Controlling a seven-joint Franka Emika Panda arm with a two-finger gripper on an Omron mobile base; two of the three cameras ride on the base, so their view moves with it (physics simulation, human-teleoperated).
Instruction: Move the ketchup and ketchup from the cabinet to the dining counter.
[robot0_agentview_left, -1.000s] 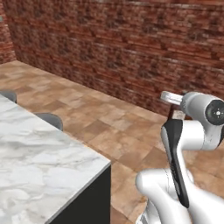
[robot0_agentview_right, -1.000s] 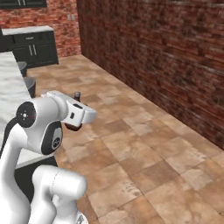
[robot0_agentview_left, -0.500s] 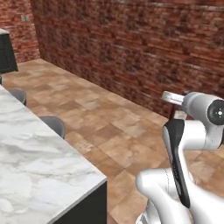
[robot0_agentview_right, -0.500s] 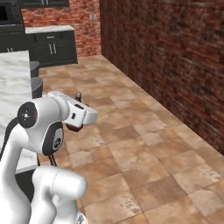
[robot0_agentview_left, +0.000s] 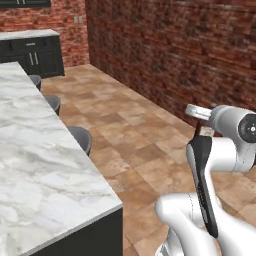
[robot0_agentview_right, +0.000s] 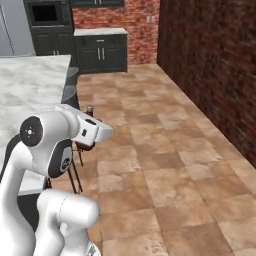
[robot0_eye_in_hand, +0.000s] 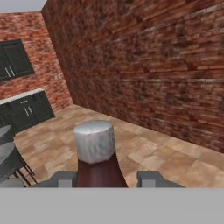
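A dark maroon ketchup bottle (robot0_eye_in_hand: 99, 168) with a grey cap stands upright between my fingertips in the hand view, and my gripper (robot0_eye_in_hand: 107, 178) is shut on its body. In the right base view the bottle's cap (robot0_agentview_right: 90, 109) pokes up just above the gripper (robot0_agentview_right: 90, 119), which is held close in front of the arm over the tiled floor. The gripper (robot0_agentview_left: 205, 132) also appears at the right in the left base view. The marble dining counter (robot0_agentview_left: 35, 165) lies to my left, apart from the gripper, and shows again in the right base view (robot0_agentview_right: 30, 80). The cabinet is out of view.
Grey stools (robot0_agentview_left: 80, 138) line the counter's right side (robot0_agentview_right: 70, 94). A brick wall (robot0_agentview_left: 170, 55) runs along the right. Low black cabinets with short handles (robot0_agentview_right: 100, 50) and a wall oven (robot0_agentview_right: 46, 14) stand at the far end. Tiled floor (robot0_agentview_right: 165, 150) lies between counter and wall.
The whole picture has swung: the base has turned, so more of the counter, stools and far black cabinets has come into view. The arm keeps its pose with the bottle in its grip.
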